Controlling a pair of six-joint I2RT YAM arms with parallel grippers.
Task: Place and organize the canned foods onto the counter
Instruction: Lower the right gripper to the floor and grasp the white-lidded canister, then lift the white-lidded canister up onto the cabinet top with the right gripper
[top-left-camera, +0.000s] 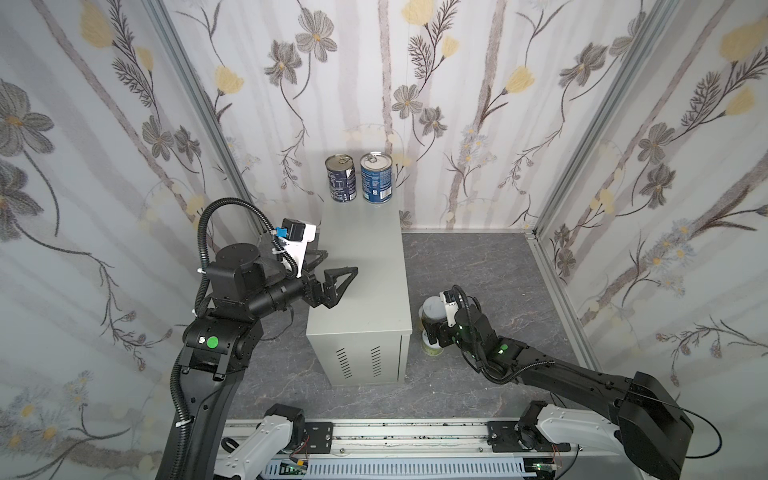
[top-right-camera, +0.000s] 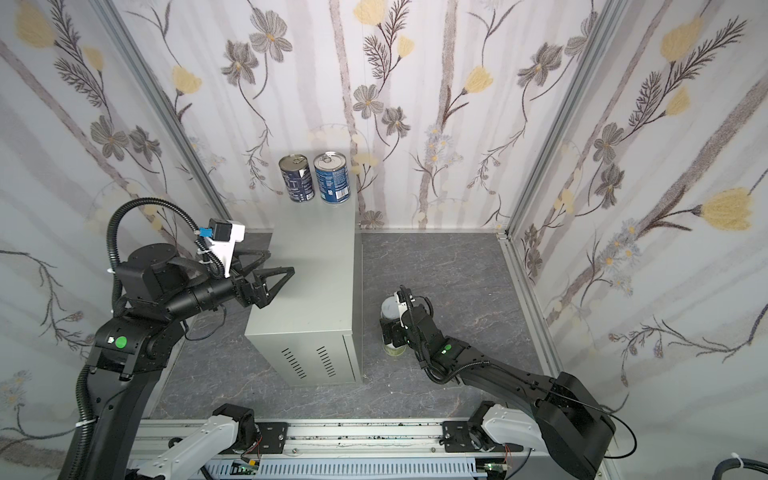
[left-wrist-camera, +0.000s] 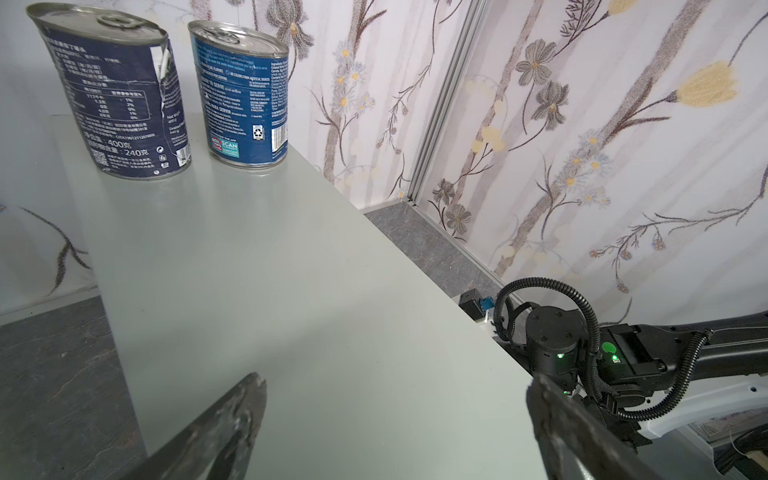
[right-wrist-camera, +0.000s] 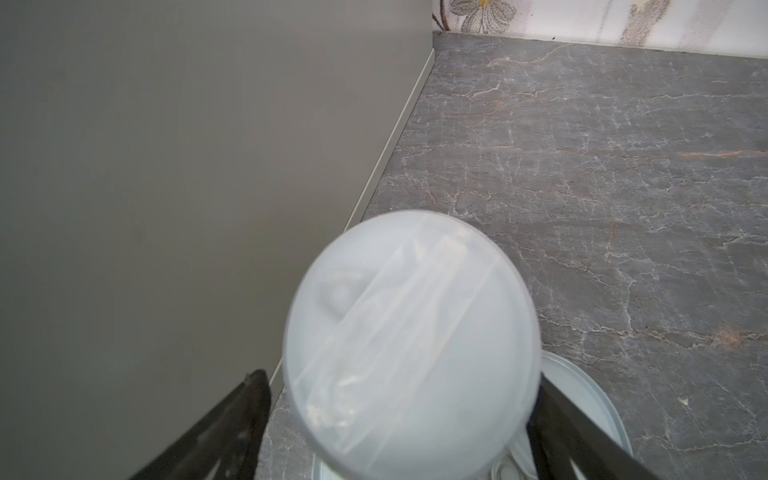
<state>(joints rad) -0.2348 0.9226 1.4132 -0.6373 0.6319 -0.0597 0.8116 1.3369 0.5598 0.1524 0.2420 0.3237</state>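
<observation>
Grey counter (top-left-camera: 357, 270), two blue cans (top-left-camera: 340, 178), right gripper (right-wrist-camera: 401, 378) straddling white-lidded can (top-left-camera: 430, 309)

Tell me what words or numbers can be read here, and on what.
"400克" and "240克": low on the dark blue can with the torn label.
"TO SERVE" and "SCAN": on the lighter blue can beside it.
Remaining print on both labels: too small to read.
On the white-lidded can: no text visible.
</observation>
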